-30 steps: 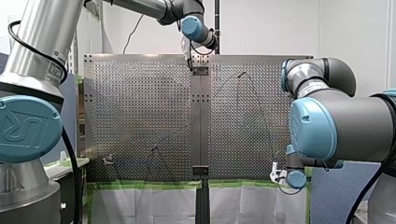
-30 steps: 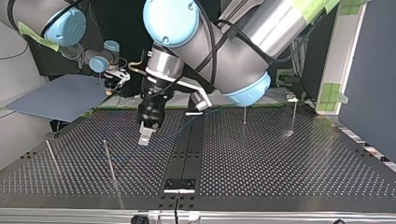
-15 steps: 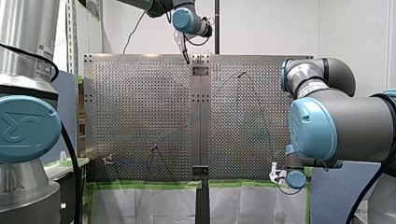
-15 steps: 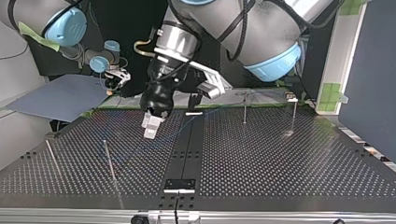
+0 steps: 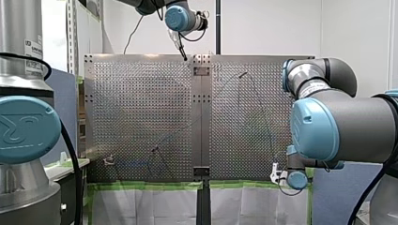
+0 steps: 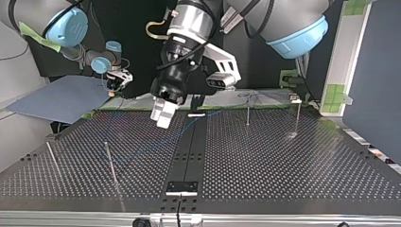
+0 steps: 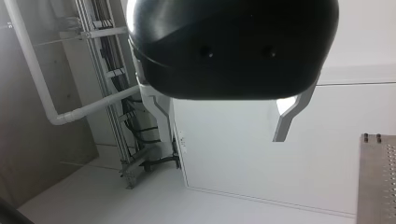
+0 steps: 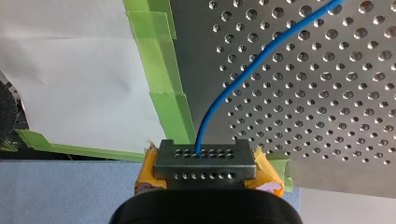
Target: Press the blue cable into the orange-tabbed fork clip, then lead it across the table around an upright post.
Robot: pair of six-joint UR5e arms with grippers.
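My right gripper (image 8: 205, 169) sits at the table's edge, its yellow pads shut on a perforated metal end block (image 8: 204, 158). The blue cable (image 8: 252, 60) runs out of that block over the perforated table (image 8: 327, 116). In the top view the right gripper (image 6: 116, 81) is at the far left and the cable (image 6: 187, 126) lies loosely across the plate. My left gripper (image 6: 161, 113) hangs above the table near the middle seam, open and empty. The left wrist view shows the left gripper (image 7: 229, 137) with its fingers apart, facing a wall. I cannot make out the orange-tabbed clip.
Thin upright posts stand on the plate: two at the top view's left (image 6: 111, 163) (image 6: 53, 161) and two at the far right (image 6: 248, 113) (image 6: 298, 116). Green tape (image 8: 163, 70) lines the table edge by my right gripper. A grey sheet (image 6: 56, 99) lies beyond the table.
My left gripper has lifted off the plate and tilted, moving up and to the left in the front view. The right arm and the cable have not moved.
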